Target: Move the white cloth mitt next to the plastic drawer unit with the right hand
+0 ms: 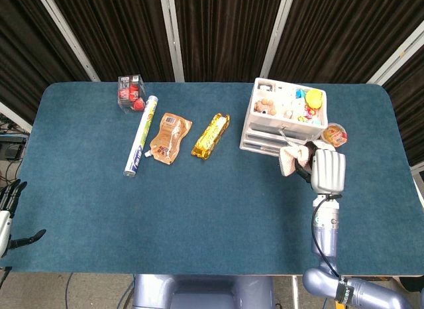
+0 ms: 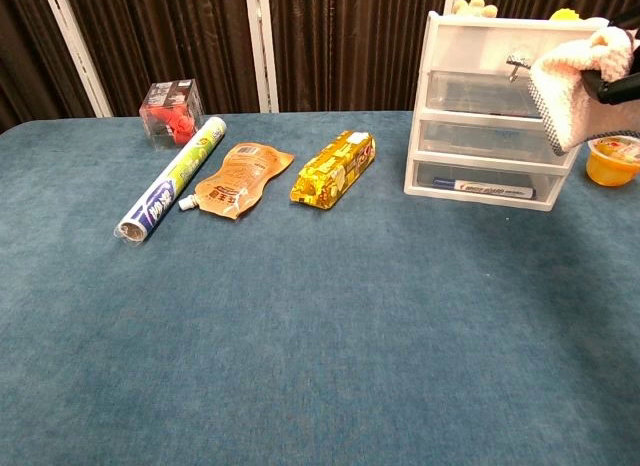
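White cloth mitt (image 1: 289,159) is gripped by right hand (image 1: 327,171), held aloft before plastic drawer unit (image 1: 285,117); left hand (image 1: 8,216), far off, is seen open.

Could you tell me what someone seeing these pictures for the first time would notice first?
Most striking is the right hand holding the white cloth mitt in the air, in front of the plastic drawer unit at the table's far right. Next, the gold snack pack, orange pouch and foil roll lying side by side farther left.
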`<action>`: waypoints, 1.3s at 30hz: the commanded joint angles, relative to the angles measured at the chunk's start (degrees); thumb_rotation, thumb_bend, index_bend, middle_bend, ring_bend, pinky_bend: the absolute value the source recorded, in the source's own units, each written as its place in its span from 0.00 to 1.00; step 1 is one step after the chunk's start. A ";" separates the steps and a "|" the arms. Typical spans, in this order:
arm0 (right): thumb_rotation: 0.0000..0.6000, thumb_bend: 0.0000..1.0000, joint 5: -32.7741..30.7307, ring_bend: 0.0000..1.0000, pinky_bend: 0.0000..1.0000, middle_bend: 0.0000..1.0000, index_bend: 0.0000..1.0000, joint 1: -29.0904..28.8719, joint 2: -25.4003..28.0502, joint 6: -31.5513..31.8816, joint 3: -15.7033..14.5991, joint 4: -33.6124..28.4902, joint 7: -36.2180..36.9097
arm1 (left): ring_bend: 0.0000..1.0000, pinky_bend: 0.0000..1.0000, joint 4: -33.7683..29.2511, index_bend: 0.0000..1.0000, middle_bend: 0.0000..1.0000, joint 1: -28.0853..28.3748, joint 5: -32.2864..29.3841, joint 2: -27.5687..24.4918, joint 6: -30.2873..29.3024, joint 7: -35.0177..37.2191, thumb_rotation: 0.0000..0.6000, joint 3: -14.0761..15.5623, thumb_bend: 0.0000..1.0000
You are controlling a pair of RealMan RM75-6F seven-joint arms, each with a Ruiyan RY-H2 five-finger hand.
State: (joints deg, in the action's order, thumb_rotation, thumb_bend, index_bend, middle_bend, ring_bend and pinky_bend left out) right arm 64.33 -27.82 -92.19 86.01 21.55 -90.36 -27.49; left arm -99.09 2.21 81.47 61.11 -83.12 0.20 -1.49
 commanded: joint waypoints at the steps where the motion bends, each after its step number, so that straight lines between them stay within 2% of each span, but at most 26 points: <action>1: 1.00 0.51 0.04 0.98 0.95 1.00 0.71 0.05 -0.02 -0.08 -0.21 -0.07 -0.11 | 0.00 0.00 0.00 0.00 0.00 -0.02 0.05 0.03 -0.07 -0.01 1.00 -0.01 0.01; 19: 1.00 0.51 -0.52 0.98 0.95 1.00 0.71 -0.05 -0.48 -0.71 -0.04 2.41 0.62 | 0.00 0.00 0.05 0.00 0.00 -0.05 0.32 0.09 -0.17 0.16 1.00 0.09 0.01; 39: 1.00 0.51 0.02 0.98 0.95 1.00 0.72 -0.47 -2.38 -1.24 -1.20 4.56 0.26 | 0.00 0.00 0.01 0.00 0.00 -0.01 0.36 0.13 -0.10 0.09 1.00 0.12 0.01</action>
State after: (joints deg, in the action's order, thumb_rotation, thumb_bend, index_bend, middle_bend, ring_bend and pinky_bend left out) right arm 64.32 -28.26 -94.52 84.80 20.38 -85.84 -27.24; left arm -99.09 2.20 81.83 61.24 -83.22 0.29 -1.37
